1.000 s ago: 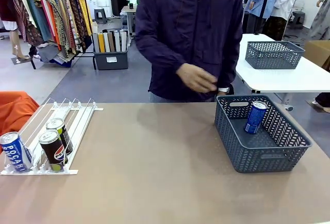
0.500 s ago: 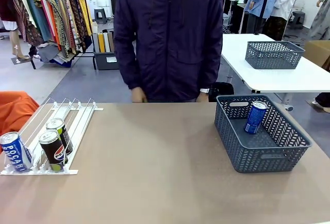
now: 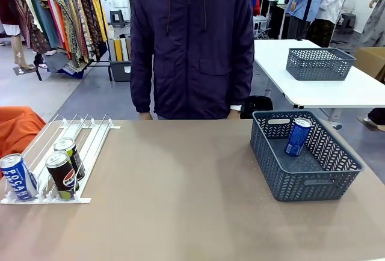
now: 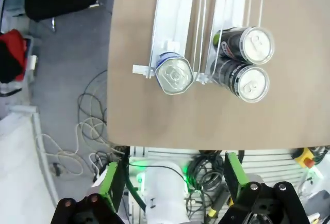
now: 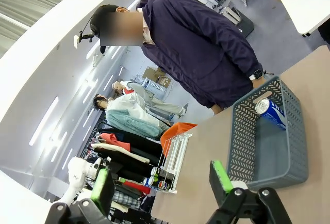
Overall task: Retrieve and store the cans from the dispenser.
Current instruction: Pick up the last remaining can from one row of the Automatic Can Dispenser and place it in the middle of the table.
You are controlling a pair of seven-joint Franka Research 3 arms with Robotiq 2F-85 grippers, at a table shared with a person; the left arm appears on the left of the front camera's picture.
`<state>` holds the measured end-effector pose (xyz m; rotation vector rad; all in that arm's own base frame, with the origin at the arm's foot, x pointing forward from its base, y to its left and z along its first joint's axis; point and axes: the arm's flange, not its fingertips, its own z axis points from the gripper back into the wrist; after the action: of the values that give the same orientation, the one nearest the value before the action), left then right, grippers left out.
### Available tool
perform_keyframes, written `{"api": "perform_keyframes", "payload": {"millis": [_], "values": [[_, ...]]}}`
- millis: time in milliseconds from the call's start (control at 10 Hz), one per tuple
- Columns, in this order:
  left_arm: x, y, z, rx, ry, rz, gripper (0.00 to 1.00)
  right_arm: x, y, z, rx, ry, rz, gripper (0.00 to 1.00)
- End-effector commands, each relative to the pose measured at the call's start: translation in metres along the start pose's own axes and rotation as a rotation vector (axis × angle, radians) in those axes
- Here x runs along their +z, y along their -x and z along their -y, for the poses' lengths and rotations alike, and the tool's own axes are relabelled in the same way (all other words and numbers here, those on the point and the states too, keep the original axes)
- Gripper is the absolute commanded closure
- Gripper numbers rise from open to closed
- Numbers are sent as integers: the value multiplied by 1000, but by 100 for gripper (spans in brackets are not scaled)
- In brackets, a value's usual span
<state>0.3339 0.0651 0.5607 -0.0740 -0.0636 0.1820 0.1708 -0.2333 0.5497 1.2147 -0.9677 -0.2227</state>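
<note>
At the near end of the dispenser (image 3: 66, 153) three cans (image 3: 62, 175) wait; well to its right a blue can (image 3: 298, 136) leans in the basket (image 3: 313, 183). The person (image 3: 192, 44) has drawn the arm back from the worktop (image 3: 180, 213), so the next pick looks open. The left hand (image 4: 172, 170), spread wide and empty, hangs well above the dispenser's cans. The right hand (image 5: 161, 177) is likewise open and empty.

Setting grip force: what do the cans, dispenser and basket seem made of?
Cans: thin metal, likely aluminium; shiny silver tops, glossy printed sides. Dispenser: glossy white rails, plastic or coated wire, unclear. Basket: matte grey-blue moulded plastic, by its lattice walls.
</note>
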Motion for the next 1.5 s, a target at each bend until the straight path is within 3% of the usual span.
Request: {"api": "perform_keyframes", "payload": {"millis": [0,100,300,700,1400], "values": [[-2,-1,6,-1,-8,-2,0,-3,-3,-1,24,-23,20,0],[-18,-7,10,58,-77,35,0,-3,-3,-1,24,-23,20,0],[-58,-28,11,39,-29,65,0,-3,-3,-1,24,-23,20,0],[-118,-48,9,31,-22,-25,0,-3,-3,-1,24,-23,20,0],[-162,-49,12,44,-65,-94,0,-3,-3,-1,24,-23,20,0]]}}
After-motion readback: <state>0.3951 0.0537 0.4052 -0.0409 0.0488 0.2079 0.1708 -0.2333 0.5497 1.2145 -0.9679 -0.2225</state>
